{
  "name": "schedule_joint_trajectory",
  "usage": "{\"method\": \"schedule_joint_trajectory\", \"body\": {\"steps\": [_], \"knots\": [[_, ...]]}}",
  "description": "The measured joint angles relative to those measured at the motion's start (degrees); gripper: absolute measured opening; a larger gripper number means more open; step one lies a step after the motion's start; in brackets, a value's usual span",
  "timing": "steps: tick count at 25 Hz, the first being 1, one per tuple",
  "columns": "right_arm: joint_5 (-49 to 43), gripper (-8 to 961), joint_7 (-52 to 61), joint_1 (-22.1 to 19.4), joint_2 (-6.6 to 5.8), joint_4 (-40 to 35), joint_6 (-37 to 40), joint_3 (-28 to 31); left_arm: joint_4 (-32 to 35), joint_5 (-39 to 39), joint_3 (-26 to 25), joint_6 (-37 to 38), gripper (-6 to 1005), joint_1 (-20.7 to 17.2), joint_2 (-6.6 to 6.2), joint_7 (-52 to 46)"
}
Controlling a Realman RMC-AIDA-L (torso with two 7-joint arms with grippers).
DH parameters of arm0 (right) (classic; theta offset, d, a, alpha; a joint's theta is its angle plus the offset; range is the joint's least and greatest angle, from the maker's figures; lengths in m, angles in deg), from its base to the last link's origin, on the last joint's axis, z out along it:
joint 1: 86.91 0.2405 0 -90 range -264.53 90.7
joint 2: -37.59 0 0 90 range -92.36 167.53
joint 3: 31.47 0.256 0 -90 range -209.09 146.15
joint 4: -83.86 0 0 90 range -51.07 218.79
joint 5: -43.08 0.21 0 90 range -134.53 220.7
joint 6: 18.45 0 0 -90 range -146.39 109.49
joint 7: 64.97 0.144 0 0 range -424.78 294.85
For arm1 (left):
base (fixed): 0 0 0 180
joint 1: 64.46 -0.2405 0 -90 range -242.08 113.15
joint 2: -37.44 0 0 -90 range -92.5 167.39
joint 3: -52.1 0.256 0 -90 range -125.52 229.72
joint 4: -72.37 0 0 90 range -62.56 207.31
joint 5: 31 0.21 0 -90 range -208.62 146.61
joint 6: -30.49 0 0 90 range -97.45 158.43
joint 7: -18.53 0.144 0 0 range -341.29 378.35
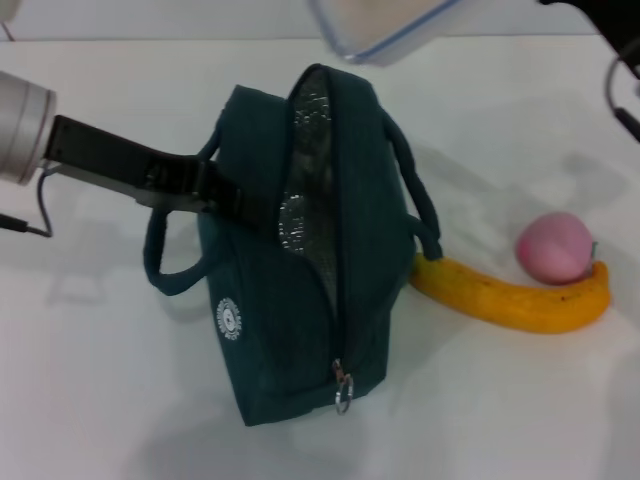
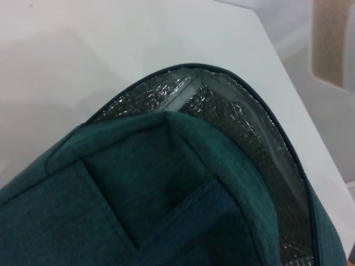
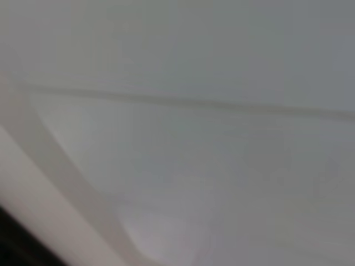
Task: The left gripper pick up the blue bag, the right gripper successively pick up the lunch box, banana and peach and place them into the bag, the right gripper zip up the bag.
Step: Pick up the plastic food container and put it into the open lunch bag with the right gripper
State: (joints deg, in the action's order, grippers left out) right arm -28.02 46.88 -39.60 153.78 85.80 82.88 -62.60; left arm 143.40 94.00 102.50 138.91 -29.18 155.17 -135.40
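- Above the far end of the blue bag [image 1: 300,290], the lunch box [image 1: 385,28] hangs at the top edge of the head view, only its blue-rimmed corner showing.
- What carries it is cropped out; presumably the right gripper, though its fingers appear in no view, so I cannot tell how they stand.
- At the bag's left wall, the left gripper [image 1: 215,195] is clamped on the fabric just by the near handle, fingers pressed together on it, holding the mouth up.
- Risk: the opening is a narrow slit between the zipper edges, silver lining showing. The box looks wider than that gap, so it could catch on the rim and tip out onto the table [image 1: 520,400].
- Risk: a push on the rim could drag fabric from the left gripper's pinch, and the mouth would sag shut.
- Inside the bag, only lining is visible; nothing seems loaded yet, though the bottom is hidden.
- Right of the bag on the table lie the banana [image 1: 515,297], one end touching the bag, and the peach [image 1: 555,247], resting against the banana's far end.
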Motion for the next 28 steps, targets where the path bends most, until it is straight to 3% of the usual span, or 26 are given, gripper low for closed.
{"method": "schedule_joint_trajectory", "body": {"steps": [5,17,28], "knots": [[-4.02,168,-0.34,2.50,0.00,1.12,-2.34,-0.73,-1.96,0.28,0.05,-0.98,29,1.15,0.39,1.36],[-10.11,185,-0.14,-2.23,-0.12,-1.50,-10.00,-3.39,-2.35,0.33,-0.51,-3.21,29,0.31,-0.53,2.57],[-10.29,201,0.51,-0.87,0.00,-3.79,-11.30,-8.17,-2.39,0.34,-0.21,-3.95,29,0.73,-0.57,2.75]]}}
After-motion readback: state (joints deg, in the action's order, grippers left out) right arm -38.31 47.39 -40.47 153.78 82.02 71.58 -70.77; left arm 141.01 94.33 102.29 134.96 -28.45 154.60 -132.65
